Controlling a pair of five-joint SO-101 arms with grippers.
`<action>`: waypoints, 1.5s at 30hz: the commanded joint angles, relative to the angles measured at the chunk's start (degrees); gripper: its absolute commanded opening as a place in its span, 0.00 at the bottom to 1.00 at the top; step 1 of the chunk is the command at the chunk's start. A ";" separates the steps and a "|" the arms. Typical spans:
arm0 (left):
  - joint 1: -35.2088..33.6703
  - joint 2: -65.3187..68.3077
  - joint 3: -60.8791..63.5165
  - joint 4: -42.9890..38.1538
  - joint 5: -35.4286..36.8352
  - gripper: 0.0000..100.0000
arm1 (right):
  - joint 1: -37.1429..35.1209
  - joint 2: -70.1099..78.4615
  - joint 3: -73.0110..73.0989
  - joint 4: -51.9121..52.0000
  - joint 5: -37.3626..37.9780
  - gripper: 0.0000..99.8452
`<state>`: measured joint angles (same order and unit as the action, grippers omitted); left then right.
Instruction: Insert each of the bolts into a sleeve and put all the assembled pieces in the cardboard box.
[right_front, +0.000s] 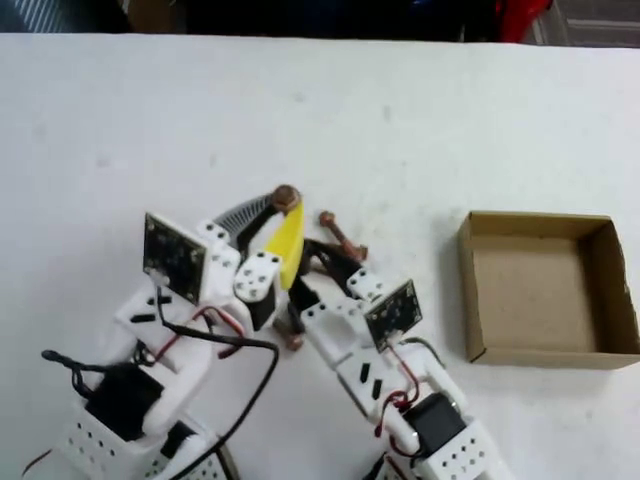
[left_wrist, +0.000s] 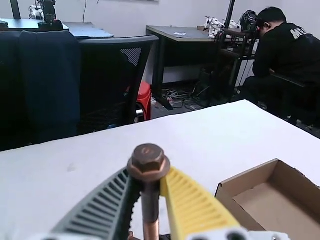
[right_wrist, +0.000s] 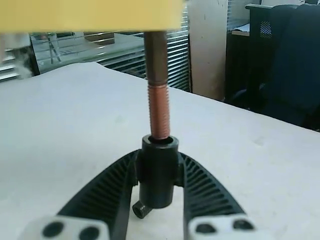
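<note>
Widest first: the white table (right_front: 400, 120) carries everything. The cardboard box (right_front: 535, 295) sits open-topped, well off to the outer side of the right gripper (right_wrist: 157, 172) and away from both arms. It looks parked there as the drop-off, out of the way of the assembly.

Now the grippers, and they're meeting tip to tip. The left gripper (left_wrist: 147, 185) is clamped on a bolt (left_wrist: 148, 162). Its grey finger (left_wrist: 100, 210) and yellow finger (left_wrist: 195, 205) pinch the shank just under the hex head. That leaves the threaded end hanging free below, which is exactly what you'd want for feeding it in.

Straight beneath, the right gripper has its two black fingers closed around the sleeve (right_wrist: 158, 175). It holds the sleeve upright with the open mouth facing up towards the bolt. The copper thread is right at that mouth and appears just inside. Most of the shank is exposed above it, so I'd call this early in the insertion. One arm works as the vice, the other as the driver.

Smallest of all, a second bolt (right_front: 342, 238) lies flat on the table just beyond the right gripper's fingers, on the box side, with nothing gripping it. By the look of it, that one is waiting its turn.
</note>
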<state>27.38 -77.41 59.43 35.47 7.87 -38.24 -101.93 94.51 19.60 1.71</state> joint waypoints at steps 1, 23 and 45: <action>-0.40 -1.10 -0.62 -2.64 0.70 0.02 | -0.57 -1.19 -0.88 -2.15 1.05 0.02; -0.31 -0.92 5.27 4.13 3.96 0.02 | -0.22 -1.19 -1.23 -4.18 1.05 0.02; -0.40 -1.27 9.93 -5.54 -7.91 0.02 | -0.04 -1.19 -1.23 -3.74 1.23 0.02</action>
<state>28.00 -77.76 69.54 32.13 1.71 -37.98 -102.02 94.59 17.14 2.07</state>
